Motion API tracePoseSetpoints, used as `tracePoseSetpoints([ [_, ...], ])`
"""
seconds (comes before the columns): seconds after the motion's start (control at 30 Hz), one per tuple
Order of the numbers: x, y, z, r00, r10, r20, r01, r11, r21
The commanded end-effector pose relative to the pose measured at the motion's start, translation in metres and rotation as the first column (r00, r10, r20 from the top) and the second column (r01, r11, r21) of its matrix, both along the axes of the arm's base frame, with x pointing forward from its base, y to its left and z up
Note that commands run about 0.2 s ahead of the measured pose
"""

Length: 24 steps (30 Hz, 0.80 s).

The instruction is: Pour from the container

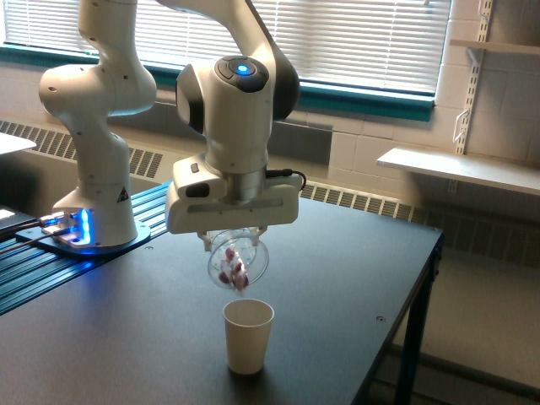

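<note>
The gripper (233,237) is clamped on the clear cup (237,262), which hangs just under it and is tipped over. Small pink and white pieces (234,272) sit low in the cup, near its edge. Right below the gripper stands a white paper cup (247,336) on the dark bench (337,278), apart from the clear cup. If the clear cup tips too fast or sits off to one side, pieces could miss and bounce away. The clear cup looks round, smooth and shiny. The paper cup looks light, so it may fall over.

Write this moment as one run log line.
gripper: shut on clear cup | cup: tipped above white paper cup | pieces: at lower rim | table: dark
</note>
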State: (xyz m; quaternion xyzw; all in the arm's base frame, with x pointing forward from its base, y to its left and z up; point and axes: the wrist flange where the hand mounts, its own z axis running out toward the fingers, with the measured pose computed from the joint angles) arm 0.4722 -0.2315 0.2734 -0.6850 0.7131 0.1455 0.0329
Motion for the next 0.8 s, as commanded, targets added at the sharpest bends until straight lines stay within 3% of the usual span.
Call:
tracePoseSetpoints([
  [0.03,0.007,-0.004,0.004,1.0,0.001,0.009,-0.001,1.0,-0.005],
  [0.5,0.012,0.002,-0.008,1.0,-0.004,-0.022,0.004,1.0,0.014],
  [0.7,0.016,0.002,-0.005,1.0,-0.004,-0.019,0.003,0.999,-0.038],
  [0.8,0.016,0.002,-0.002,1.0,-0.005,-0.006,0.004,0.999,-0.04],
])
